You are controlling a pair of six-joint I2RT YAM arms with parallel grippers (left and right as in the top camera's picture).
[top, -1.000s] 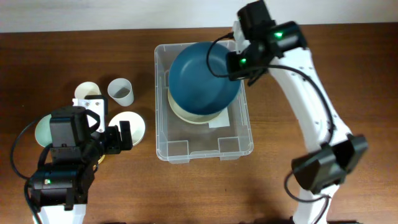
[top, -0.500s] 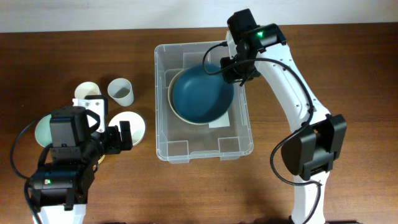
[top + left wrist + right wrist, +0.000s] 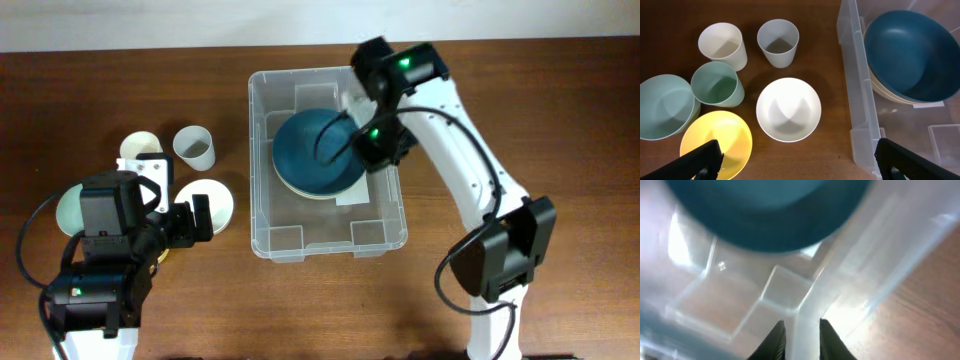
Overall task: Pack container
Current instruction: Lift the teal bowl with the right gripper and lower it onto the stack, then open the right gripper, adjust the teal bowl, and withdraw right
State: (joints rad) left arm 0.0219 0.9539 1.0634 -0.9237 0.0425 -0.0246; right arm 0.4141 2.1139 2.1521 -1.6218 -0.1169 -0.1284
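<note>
Left pincer (image 3: 798, 154) spread wide; right pincer (image 3: 801, 327) barely apart at container (image 3: 300, 232) wall, can't tell if pinching it.

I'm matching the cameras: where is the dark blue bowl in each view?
Overhead: dark blue bowl upper centre, inside the container.
Left wrist: upper right, in the container.
Right wrist: blurred, across the top.
Shared landmark: the container's clear wall.

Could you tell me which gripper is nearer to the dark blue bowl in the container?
Right. The right gripper sits at the right wall of the container, beside the dark blue bowl; the left gripper is outside it, over the loose bowls.
</note>
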